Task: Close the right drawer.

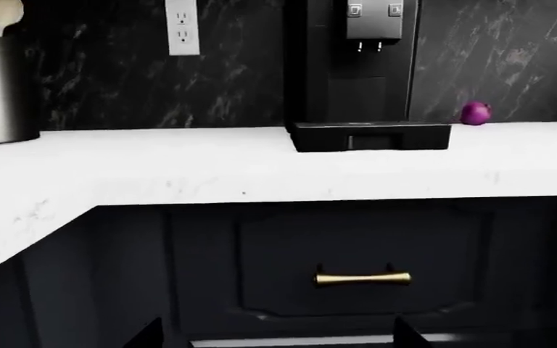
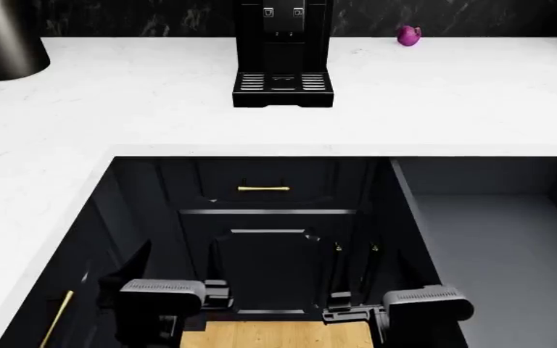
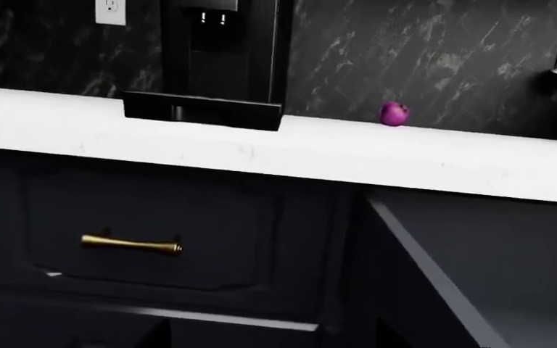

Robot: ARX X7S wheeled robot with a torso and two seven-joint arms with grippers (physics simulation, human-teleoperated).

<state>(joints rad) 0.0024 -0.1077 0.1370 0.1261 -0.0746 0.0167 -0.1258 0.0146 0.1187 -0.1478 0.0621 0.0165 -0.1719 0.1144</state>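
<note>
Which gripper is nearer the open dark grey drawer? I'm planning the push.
Right. The right gripper sits just beside the open dark grey drawer's near side wall; the left gripper is further away, across the cabinet front.

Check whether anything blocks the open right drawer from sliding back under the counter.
Nothing visible does. The right drawer stands pulled out, its grey inside bare but for a pale object at the edge of view; its front is out of view. The purple fruit and coffee machine sit on the countertop above, clear of its travel. The right pincer hangs beside its left wall.
</note>
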